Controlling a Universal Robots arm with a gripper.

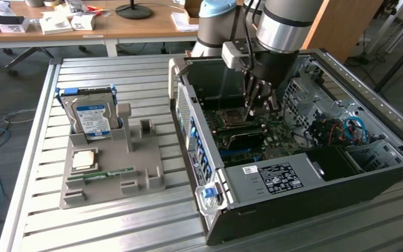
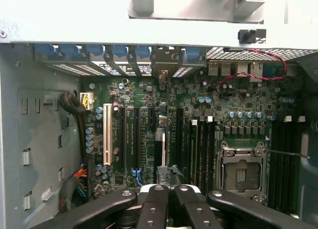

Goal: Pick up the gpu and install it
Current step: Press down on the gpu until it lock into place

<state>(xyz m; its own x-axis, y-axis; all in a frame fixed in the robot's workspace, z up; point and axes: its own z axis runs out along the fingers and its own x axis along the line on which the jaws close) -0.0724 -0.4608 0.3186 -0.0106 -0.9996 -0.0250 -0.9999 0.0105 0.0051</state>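
Note:
My gripper (image 1: 261, 106) reaches down into the open computer case (image 1: 257, 181), over the motherboard (image 2: 149, 97). In the wrist view the two black fingers (image 2: 155, 205) are pressed together, so the gripper (image 2: 167, 190) is shut. Straight ahead of the fingertips a very thin strip, the gpu (image 2: 159, 157) seen edge-on, stands along an expansion slot between the long black slots. I cannot tell whether the fingertips touch it.
A grey fixture (image 1: 142, 168) on the slatted table holds a hard drive (image 1: 93, 118), a square chip (image 1: 84, 159) and a green memory stick (image 1: 110, 174). Inside the case are the empty CPU socket (image 2: 242, 170), a white slot (image 2: 107, 134) and cable bundles (image 2: 74, 102).

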